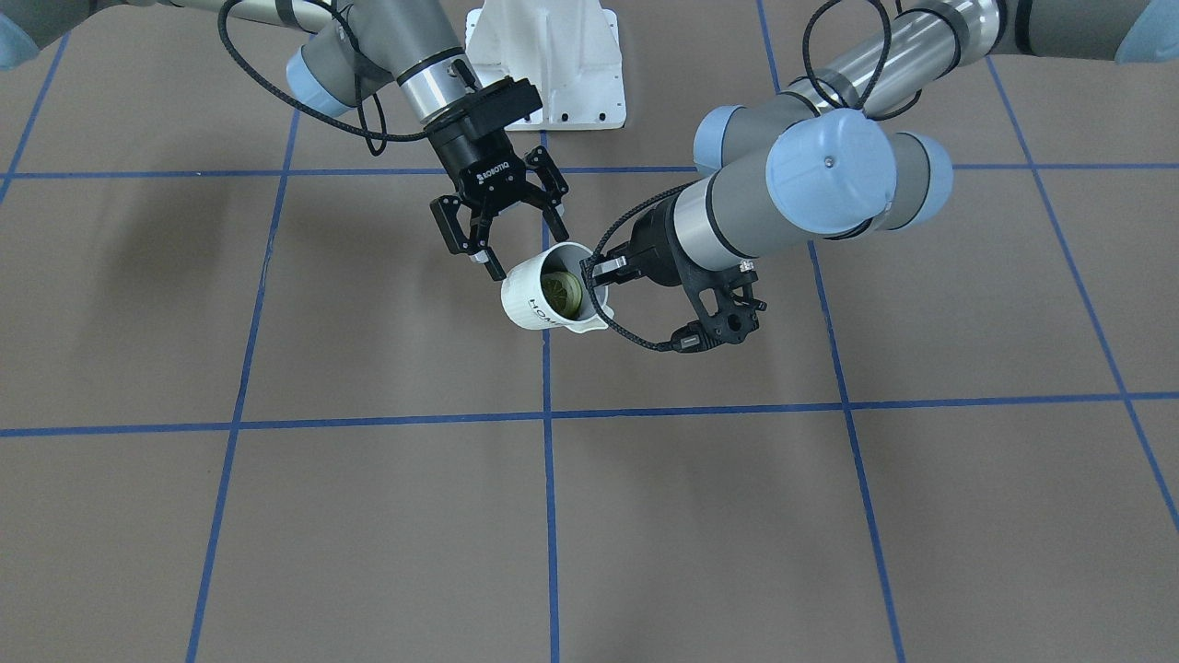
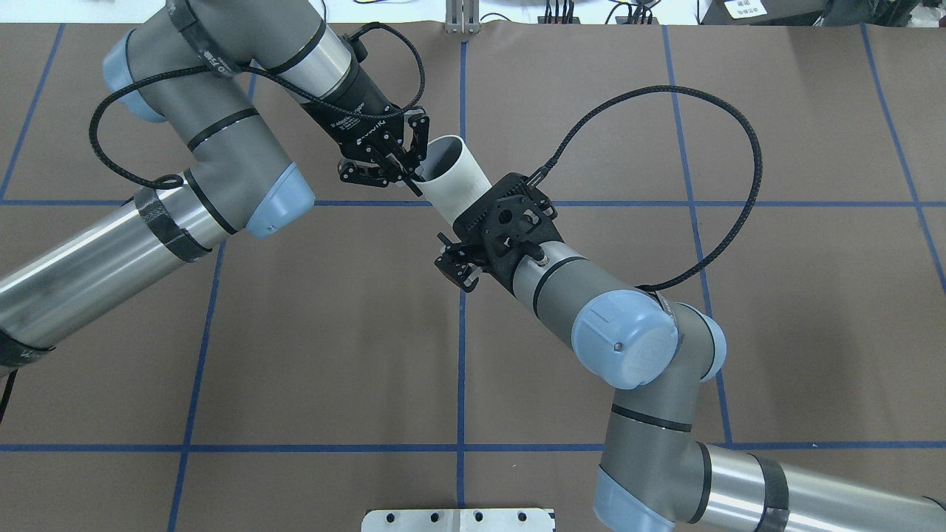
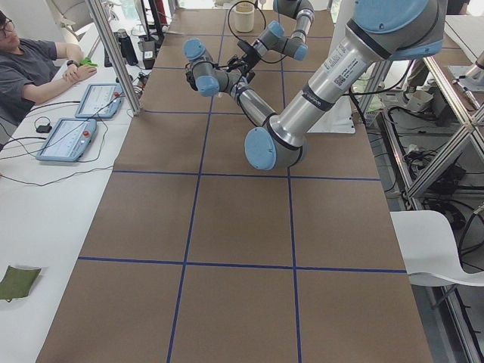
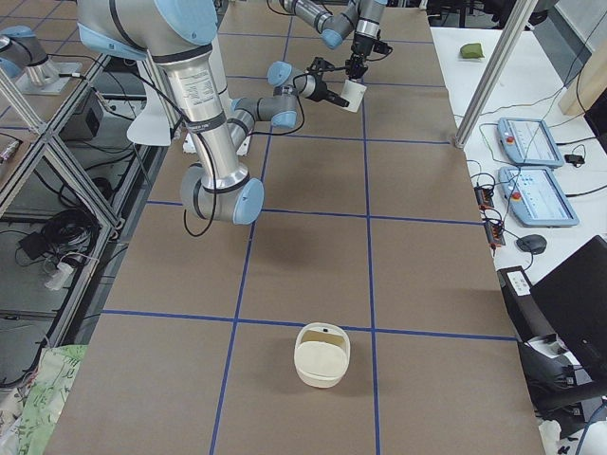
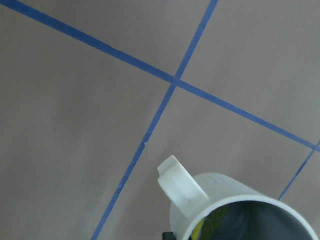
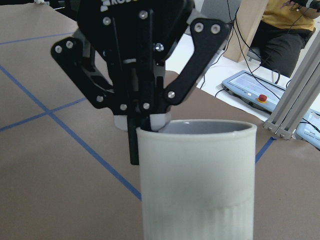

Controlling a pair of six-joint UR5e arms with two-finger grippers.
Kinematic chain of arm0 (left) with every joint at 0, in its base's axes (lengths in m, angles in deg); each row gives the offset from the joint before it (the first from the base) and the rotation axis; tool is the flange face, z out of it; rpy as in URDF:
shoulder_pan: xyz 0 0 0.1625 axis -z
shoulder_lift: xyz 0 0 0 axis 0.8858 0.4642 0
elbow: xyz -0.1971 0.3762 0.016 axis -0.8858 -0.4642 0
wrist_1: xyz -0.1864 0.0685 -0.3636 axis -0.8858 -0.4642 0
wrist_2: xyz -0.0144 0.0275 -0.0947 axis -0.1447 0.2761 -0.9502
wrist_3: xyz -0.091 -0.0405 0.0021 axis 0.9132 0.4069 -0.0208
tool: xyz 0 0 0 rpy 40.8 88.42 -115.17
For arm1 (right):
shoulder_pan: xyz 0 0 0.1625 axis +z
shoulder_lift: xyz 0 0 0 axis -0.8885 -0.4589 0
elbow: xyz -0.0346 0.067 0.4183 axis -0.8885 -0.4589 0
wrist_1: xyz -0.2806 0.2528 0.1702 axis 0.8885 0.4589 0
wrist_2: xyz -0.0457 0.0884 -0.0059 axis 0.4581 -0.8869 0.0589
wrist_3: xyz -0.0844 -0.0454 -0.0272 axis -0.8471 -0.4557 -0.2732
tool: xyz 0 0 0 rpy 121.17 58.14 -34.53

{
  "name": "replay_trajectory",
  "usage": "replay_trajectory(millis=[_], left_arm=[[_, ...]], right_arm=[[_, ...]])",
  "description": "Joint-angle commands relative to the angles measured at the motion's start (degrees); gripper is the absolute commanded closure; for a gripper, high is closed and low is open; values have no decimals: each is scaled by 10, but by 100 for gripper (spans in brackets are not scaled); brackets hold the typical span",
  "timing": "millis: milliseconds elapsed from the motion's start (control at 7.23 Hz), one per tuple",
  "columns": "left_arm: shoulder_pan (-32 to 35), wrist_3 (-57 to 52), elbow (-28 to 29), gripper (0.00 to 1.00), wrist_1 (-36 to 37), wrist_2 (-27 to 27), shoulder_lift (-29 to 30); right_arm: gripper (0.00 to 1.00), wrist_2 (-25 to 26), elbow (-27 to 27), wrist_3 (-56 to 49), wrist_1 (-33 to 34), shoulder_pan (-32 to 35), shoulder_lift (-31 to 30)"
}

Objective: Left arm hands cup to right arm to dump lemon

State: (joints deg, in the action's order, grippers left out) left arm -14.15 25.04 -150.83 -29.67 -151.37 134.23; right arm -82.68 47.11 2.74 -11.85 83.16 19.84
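Observation:
The off-white cup (image 1: 534, 302) hangs tilted in the air over the table's middle, mouth toward the front-facing camera. The yellow-green lemon (image 1: 559, 292) lies inside it. My left gripper (image 1: 525, 253), the ROBOTIQ claw that enters on the overhead view's left (image 2: 409, 168), points down. In the right wrist view it (image 6: 145, 122) is pinched on the cup's (image 6: 195, 180) rim. My right gripper (image 1: 596, 270), with the cable loop and holed bracket (image 2: 510, 222), is at the cup's side, away from the handle. Its fingers are open. The left wrist view shows the handle (image 5: 180, 185) over the table.
An off-white basket (image 4: 322, 355) stands on the brown table (image 4: 303, 256) toward my right end. The white robot base (image 1: 543, 55) is behind the grippers. Operator tablets (image 4: 531, 142) and a seated person (image 3: 30, 68) are past the far edge.

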Motion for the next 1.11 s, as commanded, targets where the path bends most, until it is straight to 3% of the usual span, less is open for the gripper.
replay_trajectory(millis=[0, 968], left_arm=[[0, 0, -4, 100, 0, -3, -3], [-21, 18, -34, 100, -1, 0, -14]], right_arm=[[0, 0, 0, 0, 0, 0, 0], [0, 0, 0, 0, -1, 1, 0]])
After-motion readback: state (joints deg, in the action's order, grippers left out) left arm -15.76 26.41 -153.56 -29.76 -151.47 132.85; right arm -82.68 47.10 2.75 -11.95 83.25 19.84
